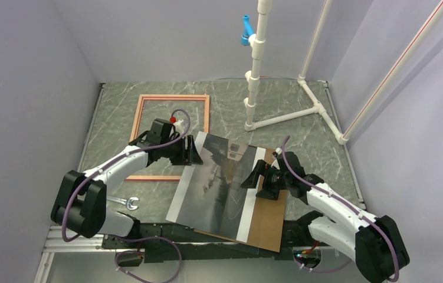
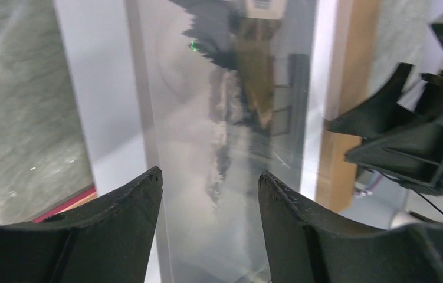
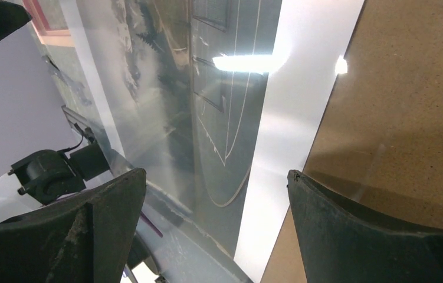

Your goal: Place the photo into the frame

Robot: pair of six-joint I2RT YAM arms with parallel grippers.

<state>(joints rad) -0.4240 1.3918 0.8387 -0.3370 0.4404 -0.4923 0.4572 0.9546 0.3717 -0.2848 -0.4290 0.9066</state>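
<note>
From above, the large glossy print of a dark grey cloudy landscape, the photo (image 1: 219,188), lies picture side up on a plain brown backing board (image 1: 269,224), its long axis running from about 1 o'clock to 7 o'clock. The thin salmon-edged rectangular frame (image 1: 174,96) lies flat at about 10 o'clock from it. The left gripper (image 1: 194,154) sits at the photo's frame-side edge, so that arm is the nearer one. The right gripper (image 1: 254,184) hovers over the opposite side. In the left wrist view, the left gripper (image 2: 210,177) has its fingers apart, clamping nothing. The photo (image 2: 225,118) fills the gap beyond them. In the right wrist view, the right gripper (image 3: 216,177) is spread wide over the photo's (image 3: 166,88) white band beside the board (image 3: 407,106), with the frame (image 3: 42,23) at 11 o'clock.
</note>
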